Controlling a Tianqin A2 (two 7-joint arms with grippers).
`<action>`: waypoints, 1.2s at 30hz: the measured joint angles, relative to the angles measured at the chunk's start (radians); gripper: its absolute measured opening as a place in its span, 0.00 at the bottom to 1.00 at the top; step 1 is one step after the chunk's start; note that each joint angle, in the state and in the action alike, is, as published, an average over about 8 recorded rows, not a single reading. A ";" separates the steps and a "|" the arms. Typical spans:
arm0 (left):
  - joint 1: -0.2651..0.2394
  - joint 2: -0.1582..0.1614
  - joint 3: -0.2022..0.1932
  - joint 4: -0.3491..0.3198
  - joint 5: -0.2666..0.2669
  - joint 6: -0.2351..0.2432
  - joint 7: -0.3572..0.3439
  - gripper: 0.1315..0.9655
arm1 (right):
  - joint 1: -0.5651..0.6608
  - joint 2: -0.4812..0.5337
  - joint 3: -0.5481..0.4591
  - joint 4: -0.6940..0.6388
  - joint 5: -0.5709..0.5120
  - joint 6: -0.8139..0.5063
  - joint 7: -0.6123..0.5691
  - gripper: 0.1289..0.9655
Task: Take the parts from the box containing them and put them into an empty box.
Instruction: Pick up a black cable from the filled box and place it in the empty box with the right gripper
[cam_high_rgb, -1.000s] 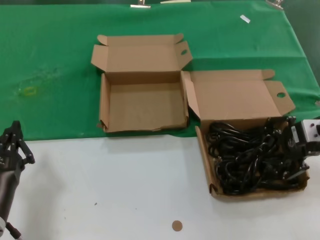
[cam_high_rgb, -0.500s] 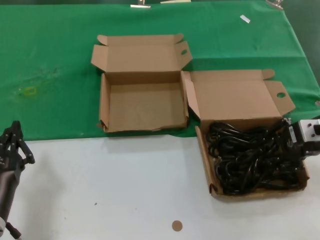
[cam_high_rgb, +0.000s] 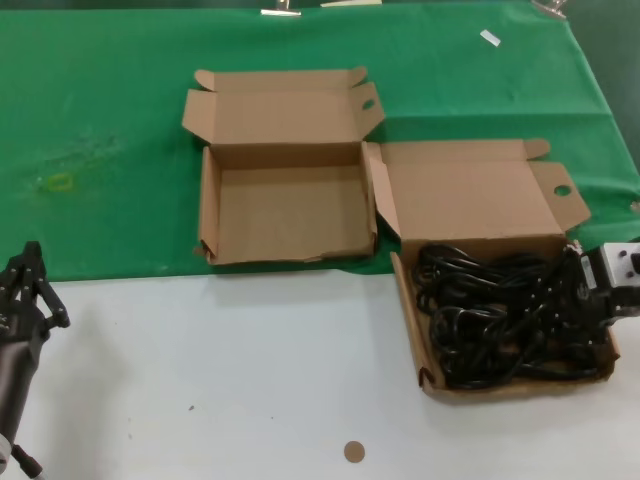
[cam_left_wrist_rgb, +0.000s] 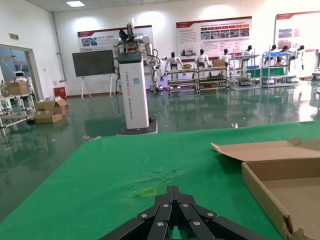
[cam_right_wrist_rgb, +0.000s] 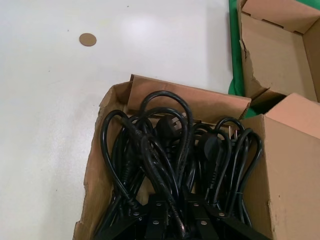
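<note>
The parts (cam_high_rgb: 500, 315) are black coiled power cords piled in the box containing them (cam_high_rgb: 408, 320), at the right on the white table. My right gripper (cam_high_rgb: 585, 298) is sunk into the pile at that box's right side. In the right wrist view its fingers (cam_right_wrist_rgb: 159, 215) stand close together with one cord (cam_right_wrist_rgb: 172, 200) running between them, and the right gripper (cam_right_wrist_rgb: 179, 201) is still closing on the parts. The empty box (cam_high_rgb: 209, 205) lies open on the green cloth to the left, and its torn corner (cam_right_wrist_rgb: 250, 75) shows beside the full box (cam_right_wrist_rgb: 95, 165). My left gripper (cam_high_rgb: 25, 295) is parked shut at the lower left.
Both lids stand open behind their boxes. A small cardboard disc (cam_high_rgb: 354, 451) lies on the white table near the front. In the left wrist view the left gripper (cam_left_wrist_rgb: 173, 190) points over the green cloth (cam_left_wrist_rgb: 125, 170), with the empty box's wall (cam_left_wrist_rgb: 262, 190) beside it.
My right gripper has shifted slightly rightward in the cord box, and the cord pile beside it has changed shape and lies flatter. The left arm has not moved.
</note>
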 joint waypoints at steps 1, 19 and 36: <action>0.000 0.000 0.000 0.000 0.000 0.000 0.000 0.01 | 0.000 0.001 0.001 0.003 0.000 -0.001 0.003 0.13; 0.000 0.000 0.000 0.000 0.000 0.000 0.000 0.01 | 0.072 0.005 0.021 0.066 0.013 -0.055 0.089 0.06; 0.000 0.000 0.000 0.000 0.000 0.000 0.000 0.01 | 0.236 -0.122 -0.029 0.051 -0.041 -0.081 0.153 0.06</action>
